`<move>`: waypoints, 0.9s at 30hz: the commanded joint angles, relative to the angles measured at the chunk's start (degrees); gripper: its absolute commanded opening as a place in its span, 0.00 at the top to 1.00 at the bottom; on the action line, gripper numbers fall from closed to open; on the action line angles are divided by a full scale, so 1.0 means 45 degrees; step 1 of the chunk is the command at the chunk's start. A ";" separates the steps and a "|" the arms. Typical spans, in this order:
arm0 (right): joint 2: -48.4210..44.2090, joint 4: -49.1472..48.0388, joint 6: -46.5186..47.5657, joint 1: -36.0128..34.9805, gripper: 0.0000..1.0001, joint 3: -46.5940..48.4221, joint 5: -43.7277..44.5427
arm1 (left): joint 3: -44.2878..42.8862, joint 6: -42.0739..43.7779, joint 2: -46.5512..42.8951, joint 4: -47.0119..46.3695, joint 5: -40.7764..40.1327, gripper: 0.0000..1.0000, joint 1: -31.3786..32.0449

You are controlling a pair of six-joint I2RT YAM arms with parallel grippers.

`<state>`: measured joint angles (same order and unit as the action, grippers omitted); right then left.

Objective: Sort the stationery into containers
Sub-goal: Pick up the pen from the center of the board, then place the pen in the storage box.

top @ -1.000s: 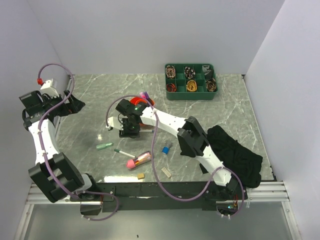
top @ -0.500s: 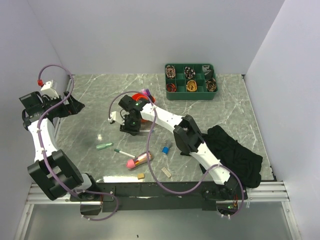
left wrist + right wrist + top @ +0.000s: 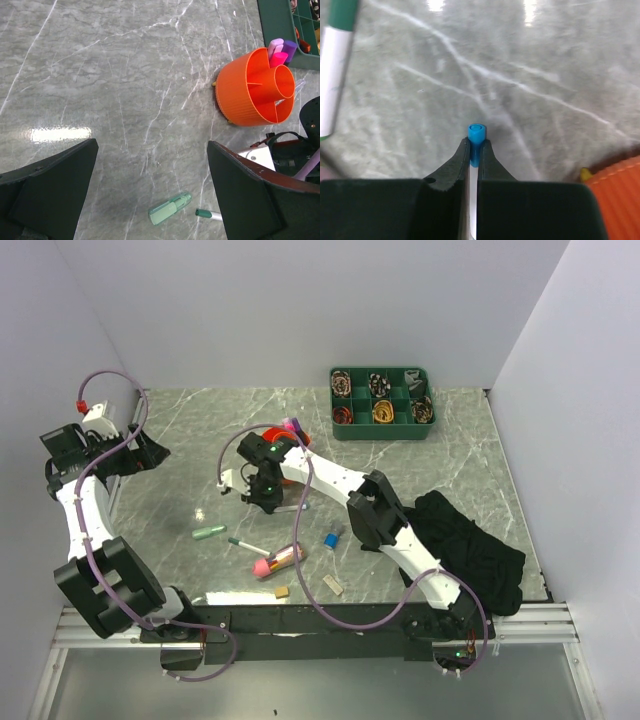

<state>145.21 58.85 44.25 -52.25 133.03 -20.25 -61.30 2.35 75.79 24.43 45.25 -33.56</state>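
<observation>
My right gripper (image 3: pixel 476 145) is shut on a white pen with a blue cap (image 3: pixel 476 134), low over the table just in front of the orange organiser (image 3: pixel 272 432). From above, that right gripper (image 3: pixel 265 502) hides only one end of the pen (image 3: pixel 293 505). Pink and purple highlighters (image 3: pixel 277 50) stand in the organiser (image 3: pixel 255 87). A green highlighter (image 3: pixel 209 532), a green-capped pen (image 3: pixel 245 544), a pink case (image 3: pixel 278 560), a small blue piece (image 3: pixel 330 539) and two beige erasers (image 3: pixel 282 591) lie nearer the front. My left gripper (image 3: pixel 152 145) is open at the far left, holding nothing.
A green tray of ribbon rolls (image 3: pixel 381 433) sits at the back right. A black cloth (image 3: pixel 470 545) lies at the right, beside the right arm. A long white glare (image 3: pixel 240 596) lies along the front edge. White walls close in the table.
The right gripper's jaws have closed onto the blue-capped pen, and its wrist has shifted a little. The left arm has not moved.
</observation>
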 commanded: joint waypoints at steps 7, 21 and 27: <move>-0.4958 -0.2504 -0.2401 0.0437 1.00 -0.1862 -0.3893 | -0.0635 0.0980 0.0013 0.0642 0.0685 0.01 0.0191; -0.9886 -2.1192 -1.0475 0.4168 1.00 -1.2803 -0.2593 | -0.3056 0.2663 0.1319 0.3067 -0.2165 0.01 0.4077; -0.9105 -2.4068 -1.1218 0.4560 1.00 -1.3722 -0.0717 | -0.4579 0.1941 0.2667 0.3575 -0.2888 0.01 0.4508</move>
<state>103.61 -30.83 -0.93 -32.32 72.36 -30.33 -76.69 13.21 84.79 38.13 35.46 -14.26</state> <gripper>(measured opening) 0.058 0.992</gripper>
